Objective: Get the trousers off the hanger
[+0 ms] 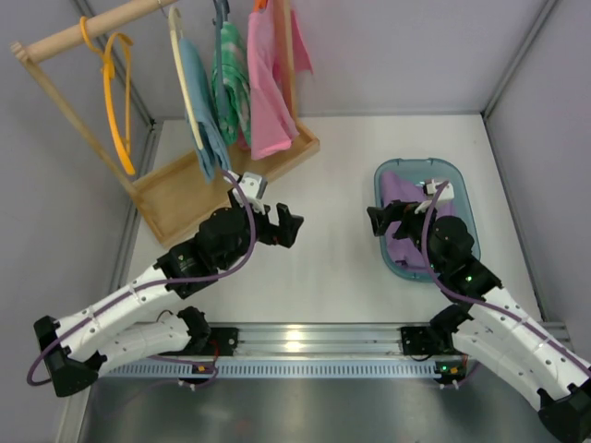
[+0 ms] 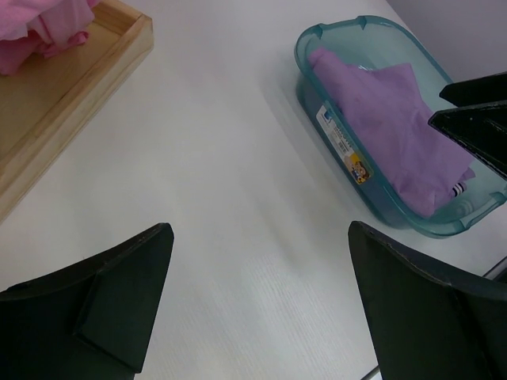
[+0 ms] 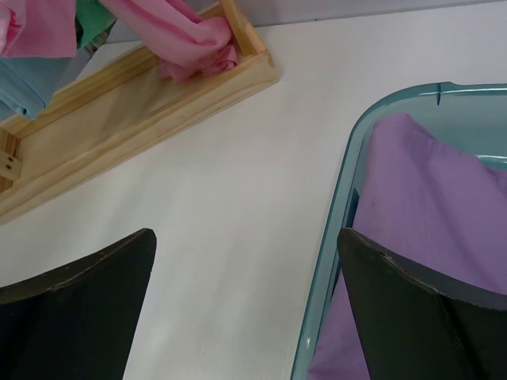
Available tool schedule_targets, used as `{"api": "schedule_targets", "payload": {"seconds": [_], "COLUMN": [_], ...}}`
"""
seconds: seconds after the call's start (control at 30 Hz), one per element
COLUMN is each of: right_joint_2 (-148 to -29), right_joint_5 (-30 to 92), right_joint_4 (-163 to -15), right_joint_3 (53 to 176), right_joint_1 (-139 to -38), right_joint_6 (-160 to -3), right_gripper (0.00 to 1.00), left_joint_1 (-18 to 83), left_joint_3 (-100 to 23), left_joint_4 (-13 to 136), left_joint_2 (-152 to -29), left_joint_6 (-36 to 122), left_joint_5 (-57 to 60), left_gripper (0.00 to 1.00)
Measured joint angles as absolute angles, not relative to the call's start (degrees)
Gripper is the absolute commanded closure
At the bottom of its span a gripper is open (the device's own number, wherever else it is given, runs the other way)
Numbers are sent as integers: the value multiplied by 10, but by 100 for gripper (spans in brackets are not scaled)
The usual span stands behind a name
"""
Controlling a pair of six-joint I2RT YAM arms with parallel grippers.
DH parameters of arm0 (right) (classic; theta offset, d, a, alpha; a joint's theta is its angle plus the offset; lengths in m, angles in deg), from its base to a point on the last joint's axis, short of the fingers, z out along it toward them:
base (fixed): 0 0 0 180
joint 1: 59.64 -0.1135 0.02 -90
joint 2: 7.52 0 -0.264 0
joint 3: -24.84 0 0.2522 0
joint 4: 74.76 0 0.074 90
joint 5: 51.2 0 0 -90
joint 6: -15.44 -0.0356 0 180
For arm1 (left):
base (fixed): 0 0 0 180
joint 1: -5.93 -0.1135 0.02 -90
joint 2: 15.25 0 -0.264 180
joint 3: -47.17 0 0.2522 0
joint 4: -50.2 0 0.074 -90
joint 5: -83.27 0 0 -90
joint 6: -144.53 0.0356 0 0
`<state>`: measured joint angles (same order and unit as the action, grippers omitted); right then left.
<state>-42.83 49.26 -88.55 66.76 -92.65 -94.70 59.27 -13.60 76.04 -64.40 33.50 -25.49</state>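
Observation:
The light blue trousers [image 1: 205, 115] hang over the cream hanger [image 1: 185, 78] on the wooden rail at the back left. A corner of them shows in the right wrist view [image 3: 32, 83]. My left gripper [image 1: 286, 224] is open and empty over the bare table, to the right of the rack's base and below the trousers; its wrist view [image 2: 261, 293] shows only table between the fingers. My right gripper [image 1: 380, 221] is open and empty at the left rim of the teal basin, shown also in its wrist view [image 3: 245, 301].
The wooden rail holds a yellow-orange hanger [image 1: 118, 92], a green patterned garment [image 1: 229, 78] and a pink garment [image 1: 268, 83]. A teal basin [image 1: 416, 163] with a purple cloth [image 1: 402, 194] stands at the right. Grey walls enclose the table.

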Motion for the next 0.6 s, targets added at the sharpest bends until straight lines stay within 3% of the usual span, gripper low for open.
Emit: {"api": "schedule_targets", "payload": {"seconds": [0.33, 0.6], "right_joint_2": [-428, -428], "right_joint_5": [499, 512], "right_joint_4": [-887, -890], "right_joint_3": [668, 668], "right_joint_1": [-927, -927], "right_joint_6": [-947, -947], "right_gripper": [1, 1], "left_joint_1": [593, 602], "left_joint_3": [-182, -407], "left_joint_4": [794, 868], "left_joint_2": [-656, -702], "left_joint_6": [335, 345], "left_joint_5": [-245, -291], "left_gripper": [5, 6]}}
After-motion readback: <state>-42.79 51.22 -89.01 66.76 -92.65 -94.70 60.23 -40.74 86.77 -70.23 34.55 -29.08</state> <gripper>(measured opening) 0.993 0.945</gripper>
